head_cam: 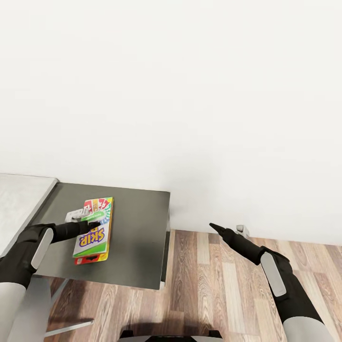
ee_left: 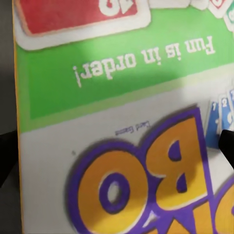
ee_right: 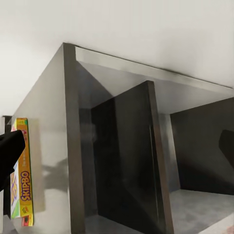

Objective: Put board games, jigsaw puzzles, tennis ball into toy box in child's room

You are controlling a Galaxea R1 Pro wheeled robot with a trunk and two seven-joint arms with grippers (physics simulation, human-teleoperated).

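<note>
One flat, colourful Skip-Bo game box (head_cam: 93,230) lies on the dark grey table top (head_cam: 137,237). The left gripper (head_cam: 95,223) hovers over it, jaws spread wide, holding nothing. For the right gripper (head_cam: 213,227) I cannot tell.

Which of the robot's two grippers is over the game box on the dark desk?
The left gripper, directly above the Skip-Bo box; the right gripper hangs over wood floor.

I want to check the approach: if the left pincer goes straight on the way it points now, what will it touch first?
Most likely the Skip-Bo box lying flat on the dark desk top. The left pincer looks straight at its lid from close by.
</note>
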